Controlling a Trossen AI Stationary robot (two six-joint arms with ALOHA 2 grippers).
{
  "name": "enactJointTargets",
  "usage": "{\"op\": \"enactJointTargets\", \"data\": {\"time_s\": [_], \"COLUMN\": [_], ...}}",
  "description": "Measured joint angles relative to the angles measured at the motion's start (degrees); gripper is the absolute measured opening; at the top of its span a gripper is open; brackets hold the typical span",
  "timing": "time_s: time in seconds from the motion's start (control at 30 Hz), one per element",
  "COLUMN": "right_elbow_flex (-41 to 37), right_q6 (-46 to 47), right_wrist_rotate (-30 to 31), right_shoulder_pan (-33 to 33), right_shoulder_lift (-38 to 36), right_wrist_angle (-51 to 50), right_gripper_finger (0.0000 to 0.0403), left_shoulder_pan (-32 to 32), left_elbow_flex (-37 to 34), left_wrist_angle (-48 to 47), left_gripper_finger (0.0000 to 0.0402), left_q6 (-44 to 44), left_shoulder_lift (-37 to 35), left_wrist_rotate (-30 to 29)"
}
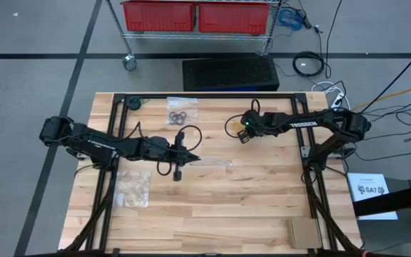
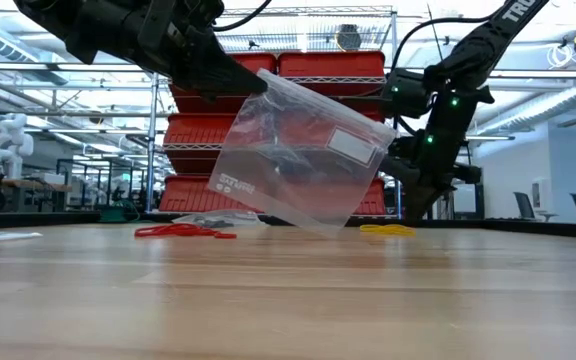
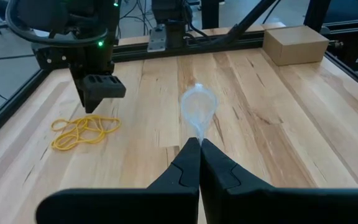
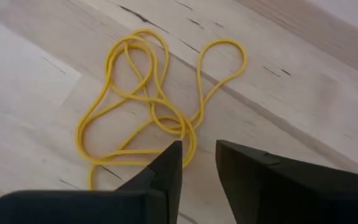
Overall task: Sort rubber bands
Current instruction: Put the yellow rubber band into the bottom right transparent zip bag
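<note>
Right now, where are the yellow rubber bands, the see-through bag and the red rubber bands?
yellow rubber bands [image 4: 148,112]: right wrist view, middle of the tangle.
clear bag [image 2: 298,160]: low view, its flat side.
red rubber bands [image 2: 183,232]: low view, middle of the pile.

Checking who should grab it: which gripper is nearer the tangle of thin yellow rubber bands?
Right. The right gripper hovers directly over the yellow rubber bands; the left gripper is farther off, pinching a clear plastic bag.

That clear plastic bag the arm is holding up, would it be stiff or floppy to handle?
Probably floppy: the clear plastic bag hangs tilted from one corner pinched in the left gripper, its sides bowing. Likely very light, since a corner pinch holds it up. Its glossy film may be slippery.
</note>
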Motion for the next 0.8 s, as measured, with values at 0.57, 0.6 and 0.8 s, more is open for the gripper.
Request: {"op": "enactJointTargets", "data": {"time_s": [0.57,0.6,0.8], "right_elbow_flex": [0.0,0.0,0.0], "right_q6": [4.7,5.4,10.0], "right_wrist_rotate": [-1.4,-1.1,0.7], "right_shoulder_pan": [0.4,0.6,2.0], "right_shoulder_lift": [0.0,0.0,0.0], "right_wrist_angle": [-0.4,-0.4,-0.5], "right_gripper_finger": [0.0087,0.0087,0.0087], "left_shoulder_pan": [0.0,0.0,0.0], "left_elbow_flex": [0.0,0.0,0.0], "left_wrist_angle": [-0.1,-0.1,-0.1], "left_gripper_finger": [0.0002,0.0002,0.0002], "left_q6": [0.0,0.0,0.0], "left_shoulder_lift": [0.0,0.0,0.0], "left_wrist_rotate": [0.0,0.0,0.0]}}
